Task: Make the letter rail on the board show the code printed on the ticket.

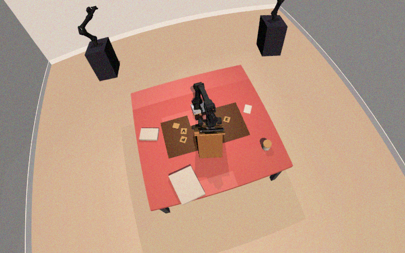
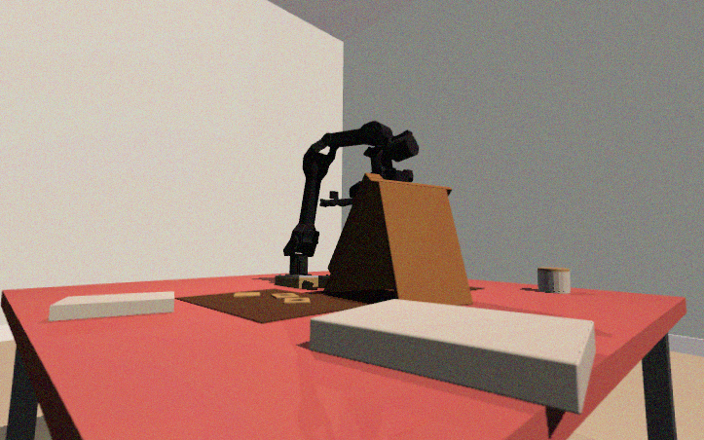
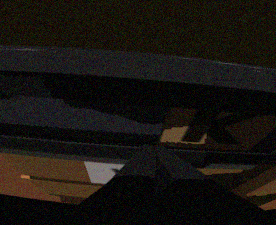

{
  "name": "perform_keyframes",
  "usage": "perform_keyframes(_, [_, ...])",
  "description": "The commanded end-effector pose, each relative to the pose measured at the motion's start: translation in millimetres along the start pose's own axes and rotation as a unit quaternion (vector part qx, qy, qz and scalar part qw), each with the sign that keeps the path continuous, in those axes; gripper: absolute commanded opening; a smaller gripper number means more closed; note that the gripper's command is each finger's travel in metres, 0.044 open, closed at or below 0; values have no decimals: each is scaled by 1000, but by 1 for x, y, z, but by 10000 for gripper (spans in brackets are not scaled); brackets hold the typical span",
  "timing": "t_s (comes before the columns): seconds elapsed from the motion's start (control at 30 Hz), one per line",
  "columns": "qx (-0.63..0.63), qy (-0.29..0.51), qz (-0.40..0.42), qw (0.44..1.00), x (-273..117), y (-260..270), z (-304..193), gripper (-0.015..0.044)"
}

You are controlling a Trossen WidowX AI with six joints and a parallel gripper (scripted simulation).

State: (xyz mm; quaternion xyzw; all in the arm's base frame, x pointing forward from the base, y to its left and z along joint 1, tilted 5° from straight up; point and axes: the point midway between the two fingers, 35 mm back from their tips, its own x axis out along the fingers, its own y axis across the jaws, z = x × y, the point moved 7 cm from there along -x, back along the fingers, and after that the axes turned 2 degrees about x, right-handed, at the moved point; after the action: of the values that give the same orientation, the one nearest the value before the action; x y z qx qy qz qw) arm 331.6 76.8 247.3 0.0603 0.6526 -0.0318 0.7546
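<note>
The brown board (image 1: 210, 146) (image 2: 426, 245) stands tilted, its back toward the exterior camera. Its dark rail crosses the wrist view, where a pale tile (image 3: 173, 134) with part of a dark letter, seemingly K, shows. My gripper (image 3: 151, 155) is shut and empty, its tips close to the rail; contact is unclear. The arm hides it in the top view. Left of the board lie a tile (image 1: 176, 125) without a legible letter, a tile (image 1: 183, 131) with an A-like mark and another lettered tile (image 1: 183, 139). One lettered tile (image 1: 226, 119) lies on the right. The ticket's code is unreadable.
Tiles lie on a dark mat (image 1: 175, 150) (image 2: 261, 312). A small white block (image 1: 149, 134) (image 2: 119, 305) is left, a larger white block (image 1: 186, 184) (image 2: 453, 333) near the edge. A can (image 1: 266, 144) (image 2: 554, 280) and white card (image 1: 247, 108) are right.
</note>
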Motion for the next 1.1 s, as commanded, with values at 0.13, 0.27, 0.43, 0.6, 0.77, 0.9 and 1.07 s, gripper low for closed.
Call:
perform_keyframes(0.13, [-2,4,2,1000,5,1,3,0])
perform_keyframes(0.27, [-2,4,2,1000,7,1,5,0])
perform_keyframes(0.43, [-2,3,2,1000,8,2,7,0])
perform_keyframes(0.6, [-2,3,2,1000,10,2,9,0])
perform_keyframes(0.77, [-2,3,2,1000,11,2,10,0])
perform_keyframes(0.9, [-2,3,2,1000,13,2,12,0])
perform_keyframes(1.07, [-2,3,2,1000,12,2,11,0])
